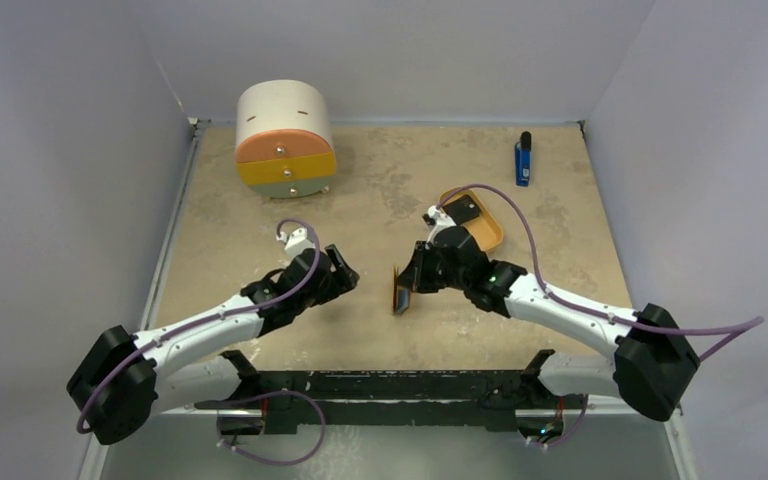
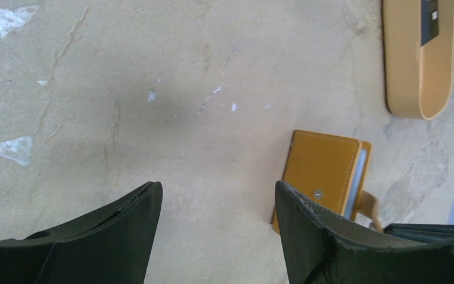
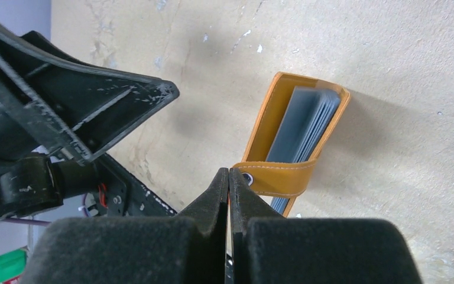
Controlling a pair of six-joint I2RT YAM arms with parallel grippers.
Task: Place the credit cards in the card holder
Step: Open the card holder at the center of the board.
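**Left gripper** (image 2: 217, 189): the nearest item, left of the table's (image 1: 260, 220) centre. The jaws are released and spread wide, and nothing is seen between them but bare table top.

**Right gripper** (image 3: 229, 174): set opposite the left gripper, just to its right. The jaws are clenched, with the fingertips pressed together. The strap end of the card holder is met at the tips. It cannot be told whether the strap is pinched.

**Card holder** (image 3: 269, 124): an orange-tan wallet, found between the two grippers and touching the right one's tips. In the top view (image 1: 400, 292) it is seen stood on edge on the table. The covers are parted and the grey-blue pockets are exposed. A snap strap is looped across the open side.

**Tray** (image 1: 490, 238): a tan oval, placed just beyond the right gripper's wrist.

**Credit card** (image 1: 465, 211): black, with a small white mark, and laid inside the tray. It is also seen in the left wrist view (image 2: 430, 21). Only this one card can be made out.

**Drawer cabinet** (image 1: 283, 140): round, with stacked drawers in orange, yellow and pale green. It is placed at the far left.

**Blue-and-black stick** (image 1: 523, 160): laid at the far right, near the back wall.
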